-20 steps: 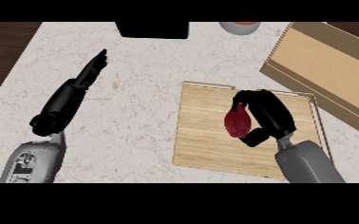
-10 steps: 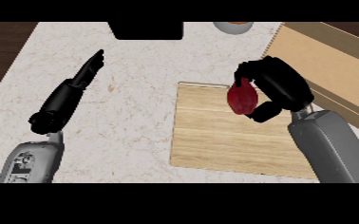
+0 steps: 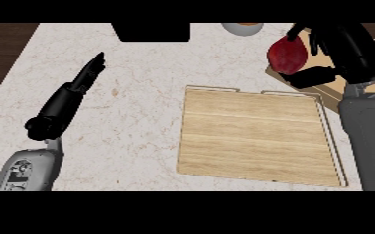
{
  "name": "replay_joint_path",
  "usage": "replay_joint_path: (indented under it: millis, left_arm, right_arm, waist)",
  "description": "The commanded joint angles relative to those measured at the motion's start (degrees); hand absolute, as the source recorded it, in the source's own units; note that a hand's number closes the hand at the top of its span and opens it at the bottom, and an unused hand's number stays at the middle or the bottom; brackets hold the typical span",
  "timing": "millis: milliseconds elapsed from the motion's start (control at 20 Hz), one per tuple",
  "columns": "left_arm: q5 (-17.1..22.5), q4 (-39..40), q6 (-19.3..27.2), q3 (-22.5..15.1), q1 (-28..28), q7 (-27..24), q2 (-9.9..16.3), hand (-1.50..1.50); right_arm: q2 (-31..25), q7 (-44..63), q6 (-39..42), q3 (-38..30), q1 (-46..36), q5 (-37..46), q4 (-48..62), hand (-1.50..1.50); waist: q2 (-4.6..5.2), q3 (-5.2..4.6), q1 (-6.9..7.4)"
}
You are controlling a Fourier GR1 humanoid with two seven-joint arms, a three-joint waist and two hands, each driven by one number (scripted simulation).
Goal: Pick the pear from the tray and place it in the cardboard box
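A dark red pear (image 3: 286, 57) hangs in the air at the upper right, with my right hand (image 3: 338, 54) curled round it. It sits over the near left edge of the cardboard box (image 3: 331, 87), most of which my hand and forearm hide. The wooden tray (image 3: 256, 136) lies bare on the counter below and to the left. My left hand (image 3: 89, 73) rests at the left with its fingers straight, holding nothing.
A black block (image 3: 151, 31) stands at the counter's back edge. A grey bowl (image 3: 242, 28) sits to its right, partly cut off. The marble counter ends at dark wood (image 3: 15, 42) on the far left.
My right hand has lifted the pear off the tray and carried it up and to the right, as far as the box's edge. The left hand has not moved.
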Motion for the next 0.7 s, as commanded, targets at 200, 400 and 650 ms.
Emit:
replay_joint_path:
  millis: [200, 400, 650]
  left_arm:
    - [-0.28, -0.85, -0.21, -0.38, -0.36, 0.46, -0.63, 0.0]
    - [-0.52, -1.79, -0.05, -0.83, 0.09, 0.11, -1.26, 0.0]
    - [-1.74, 1.58, 0.88, -1.41, -3.65, -0.08, -2.33, 0.0]
  right_arm:
    - [-4.94, -1.81, -5.32, -10.76, -12.85, -0.92, 22.81, 1.5]
    - [-11.06, -8.96, -8.46, -11.87, -13.08, 2.08, 32.24, 1.5]
    - [-14.56, -11.26, -3.74, -9.49, -14.79, 4.83, 43.73, 1.5]
  waist:
    - [0.46, 0.03, 1.42]
    - [0.58, 0.05, 1.53]
    - [0.86, 0.06, 1.44]
